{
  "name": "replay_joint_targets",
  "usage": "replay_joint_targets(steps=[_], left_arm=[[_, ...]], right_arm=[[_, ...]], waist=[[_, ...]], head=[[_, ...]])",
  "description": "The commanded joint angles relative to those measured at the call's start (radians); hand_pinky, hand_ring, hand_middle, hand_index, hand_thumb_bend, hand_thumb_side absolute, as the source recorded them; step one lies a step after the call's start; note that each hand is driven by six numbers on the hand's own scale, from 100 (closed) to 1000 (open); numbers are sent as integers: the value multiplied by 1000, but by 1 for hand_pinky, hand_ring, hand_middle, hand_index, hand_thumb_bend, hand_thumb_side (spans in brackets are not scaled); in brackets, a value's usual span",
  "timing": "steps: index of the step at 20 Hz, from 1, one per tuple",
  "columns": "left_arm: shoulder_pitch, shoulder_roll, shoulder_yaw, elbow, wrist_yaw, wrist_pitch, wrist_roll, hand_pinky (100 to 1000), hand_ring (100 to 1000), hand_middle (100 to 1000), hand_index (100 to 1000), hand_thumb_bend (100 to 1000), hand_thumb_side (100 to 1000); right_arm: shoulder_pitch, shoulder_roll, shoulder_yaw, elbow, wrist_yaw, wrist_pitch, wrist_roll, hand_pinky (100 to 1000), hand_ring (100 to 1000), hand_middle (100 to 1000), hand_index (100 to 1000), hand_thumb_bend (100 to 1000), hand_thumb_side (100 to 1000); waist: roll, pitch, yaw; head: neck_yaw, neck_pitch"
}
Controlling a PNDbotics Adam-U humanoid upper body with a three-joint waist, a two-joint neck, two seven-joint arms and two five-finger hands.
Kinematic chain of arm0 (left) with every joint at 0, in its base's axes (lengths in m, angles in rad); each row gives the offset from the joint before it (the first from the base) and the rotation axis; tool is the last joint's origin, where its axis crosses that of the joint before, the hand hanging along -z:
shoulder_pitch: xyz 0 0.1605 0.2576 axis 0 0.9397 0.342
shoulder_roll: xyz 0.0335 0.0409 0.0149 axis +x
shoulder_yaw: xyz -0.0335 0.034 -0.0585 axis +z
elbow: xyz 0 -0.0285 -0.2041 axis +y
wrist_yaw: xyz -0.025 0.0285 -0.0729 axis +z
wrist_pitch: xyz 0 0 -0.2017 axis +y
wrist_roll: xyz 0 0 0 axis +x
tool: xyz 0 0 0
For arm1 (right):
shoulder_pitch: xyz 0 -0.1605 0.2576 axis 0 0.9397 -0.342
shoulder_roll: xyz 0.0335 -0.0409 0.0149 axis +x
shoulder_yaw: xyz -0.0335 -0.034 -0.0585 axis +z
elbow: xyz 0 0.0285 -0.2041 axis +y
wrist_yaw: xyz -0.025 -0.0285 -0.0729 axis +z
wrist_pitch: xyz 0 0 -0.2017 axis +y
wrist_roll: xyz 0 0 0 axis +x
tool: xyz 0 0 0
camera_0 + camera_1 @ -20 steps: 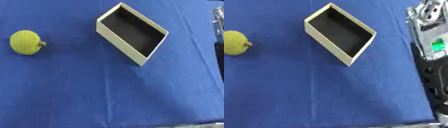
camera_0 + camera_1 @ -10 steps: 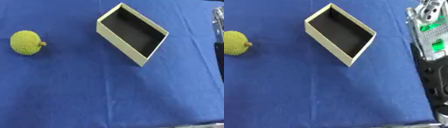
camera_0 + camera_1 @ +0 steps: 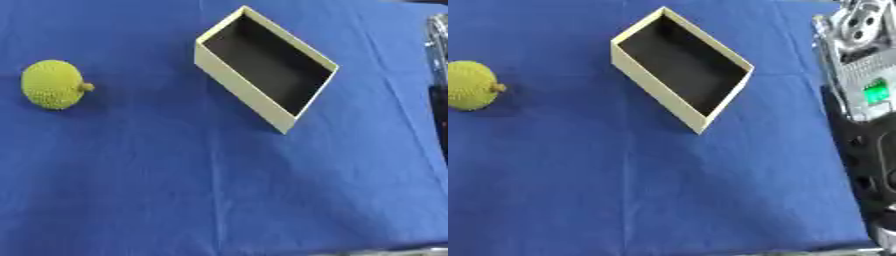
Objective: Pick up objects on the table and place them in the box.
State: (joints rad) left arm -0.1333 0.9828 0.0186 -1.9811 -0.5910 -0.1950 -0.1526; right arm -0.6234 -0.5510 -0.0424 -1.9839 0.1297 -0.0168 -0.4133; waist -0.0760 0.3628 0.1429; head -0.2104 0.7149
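A yellow-green bumpy fruit point(image 3: 53, 84) with a short stub lies on the blue cloth at the far left. A cream box point(image 3: 264, 64) with a dark, empty inside sits askew at the upper middle, its opening facing up. My right arm point(image 3: 866, 85), silver and black with a small green light, runs down the right edge in the right eye view, well apart from the box and the fruit. Whether its hand is open does not show. My left hand appears in neither view.
A blue cloth point(image 3: 175, 190) covers the whole table. Its front edge point(image 3: 798, 250) shows at the bottom right. A wide stretch of bare cloth lies between the fruit and the box and in front of both.
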Motion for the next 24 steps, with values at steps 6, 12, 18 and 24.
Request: replay_joint_targets(steps=[6,12,18,24], left_arm=[[-165,61,-1,70,113,64,-118,919,928,885,874,786,100],[-313,34,-48,209,160,88,-211,916,923,873,862,751,100],[-407,-1,-88,324,184,72,-277,921,924,872,861,752,100],[-511,-53,-149,432,184,37,-332,919,924,874,859,752,100]], right_arm=[[-13,-28,3,-16,-4,4,12,806,770,775,838,334,809],[-13,-29,3,-16,-5,5,13,806,769,775,838,336,809],[-14,-28,5,-16,-7,7,16,806,769,774,837,338,809],[-18,-26,10,-16,-9,7,22,806,769,774,837,339,809]], waist=[[11,-23,-11],[14,-19,-13],[16,-16,-14],[19,-17,-20]], head=[[15,2],[15,2],[17,3],[22,4]])
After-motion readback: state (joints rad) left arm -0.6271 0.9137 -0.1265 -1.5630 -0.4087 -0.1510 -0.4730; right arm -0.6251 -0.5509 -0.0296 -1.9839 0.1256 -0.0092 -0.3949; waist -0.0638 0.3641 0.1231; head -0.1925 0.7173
